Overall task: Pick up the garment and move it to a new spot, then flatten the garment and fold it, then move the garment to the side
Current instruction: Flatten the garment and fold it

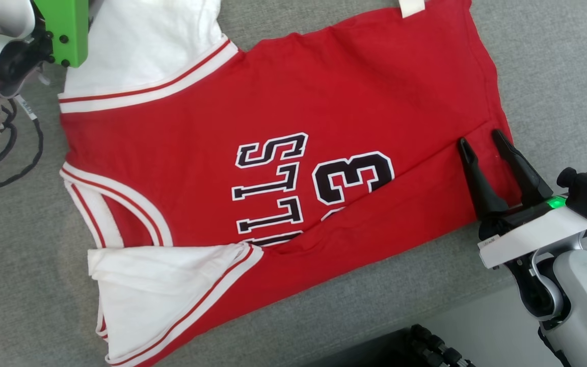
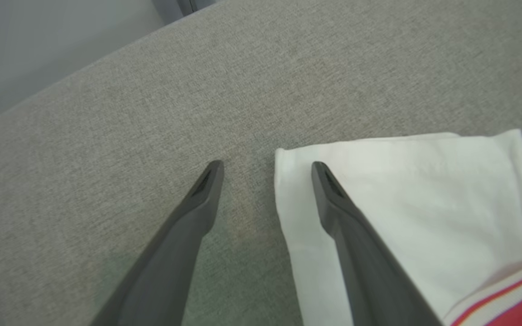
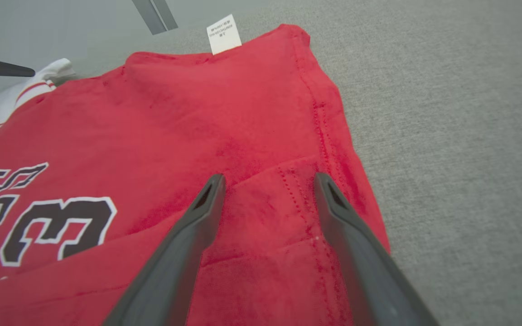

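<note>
Across the middle of the head view a red jersey (image 1: 273, 127) lies spread on the grey cloth surface (image 1: 553, 61), collar end toward the frame's left and hem toward its right. One white sleeve (image 1: 145, 41) is at the upper left and another (image 1: 161, 285) at the lower left. The jersey's lower edge is folded up over part of the black lettering and the number 3 (image 1: 352, 178). At right centre the right gripper (image 1: 481, 138) has its two dark fingers spread apart over the hem's lower corner, gripping nothing. A green part (image 1: 69, 28) of the left arm sits in the top left corner.

Left wrist view: the left gripper (image 2: 265, 165) has its fingers wide and empty. The frame-right finger lies over the edge of the white sleeve (image 2: 401, 194) and the other over bare surface (image 2: 152, 90).

Right wrist view: the right gripper (image 3: 268, 179) is spread wide above the jersey (image 3: 197, 113), near the stitched hem. Whether the tips touch the cloth cannot be told. A white tag (image 3: 224, 34) sticks out at the top edge.
</note>
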Robot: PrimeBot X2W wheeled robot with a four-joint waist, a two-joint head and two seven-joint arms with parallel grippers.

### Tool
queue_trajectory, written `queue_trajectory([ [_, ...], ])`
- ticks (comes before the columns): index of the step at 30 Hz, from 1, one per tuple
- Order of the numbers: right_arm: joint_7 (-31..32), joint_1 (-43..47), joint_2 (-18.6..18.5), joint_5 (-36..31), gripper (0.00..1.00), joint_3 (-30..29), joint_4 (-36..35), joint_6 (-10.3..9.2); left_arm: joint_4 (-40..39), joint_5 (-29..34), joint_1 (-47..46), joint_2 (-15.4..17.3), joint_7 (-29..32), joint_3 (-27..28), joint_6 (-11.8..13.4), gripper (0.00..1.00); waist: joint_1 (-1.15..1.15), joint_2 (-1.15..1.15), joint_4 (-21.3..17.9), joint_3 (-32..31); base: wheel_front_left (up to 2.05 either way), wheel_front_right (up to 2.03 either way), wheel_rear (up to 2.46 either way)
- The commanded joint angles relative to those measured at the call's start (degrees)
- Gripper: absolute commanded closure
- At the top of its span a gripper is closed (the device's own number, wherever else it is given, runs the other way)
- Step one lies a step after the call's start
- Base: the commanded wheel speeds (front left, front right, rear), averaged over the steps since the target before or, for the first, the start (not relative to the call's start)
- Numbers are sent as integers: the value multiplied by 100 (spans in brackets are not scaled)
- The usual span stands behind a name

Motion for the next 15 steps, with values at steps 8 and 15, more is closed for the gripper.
queue_trajectory([
  [8,-107,-203,-17,62,0,115,91,-4,360,323,-131,155,-58,-219,-35,0,0,0,-196,128,0,0,0],
  [15,-137,-294,-142,102,0,79,106,-4,490,265,-85,95,-67,-292,-208,100,0,0,-172,52,0,0,0],
])
